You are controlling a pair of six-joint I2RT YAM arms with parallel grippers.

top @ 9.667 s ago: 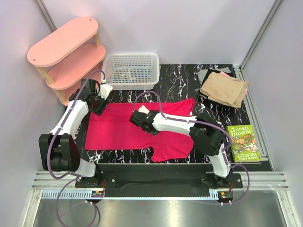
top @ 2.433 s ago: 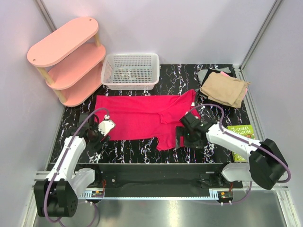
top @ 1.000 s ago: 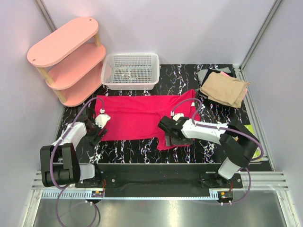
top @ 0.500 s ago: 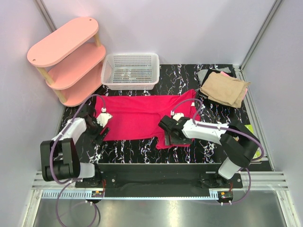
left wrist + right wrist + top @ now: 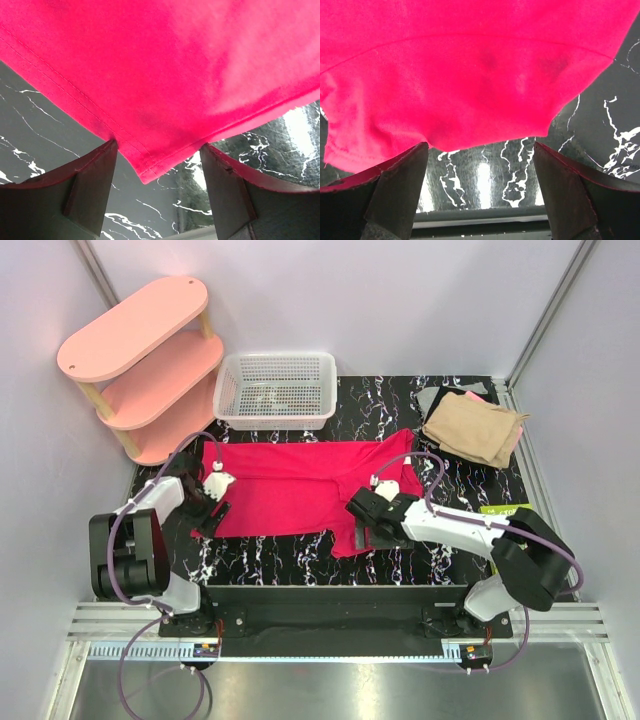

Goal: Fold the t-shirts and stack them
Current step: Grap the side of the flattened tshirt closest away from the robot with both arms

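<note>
Bright crimson-pink short-sleeved cotton t-shirt (image 5: 300, 488) lay left to right, its far side already folded over the body, across the middle of the black, white-veined marble-pattern bench (image 5: 300, 558). One sleeve pointed toward the near edge. The left gripper (image 5: 156, 152) stood at the shirt's near-left corner with its dark jaws apart. They straddled the double-stitched hem corner without pinching it. The right gripper (image 5: 480, 147) was likewise spread wide, one finger on either side of the near sleeve's lower edge, and nothing was clamped. This placement probably prepared a two-point pinch, so that the near edge could be lifted evenly and carried over for a fold. The knit looked thin, matte and limp, with soft ripples near the sleeve, and would likely sag between the two hold points.

At the far right corner a folded tan shirt (image 5: 476, 428) rested on a pale pink one (image 5: 516, 440) and a grey one (image 5: 433, 399), forming the stack to be joined. A white plastic mesh basket (image 5: 277, 390) sat at the far edge. A pink oval three-tier shelf (image 5: 140, 350) stood beyond the far left corner.
</note>
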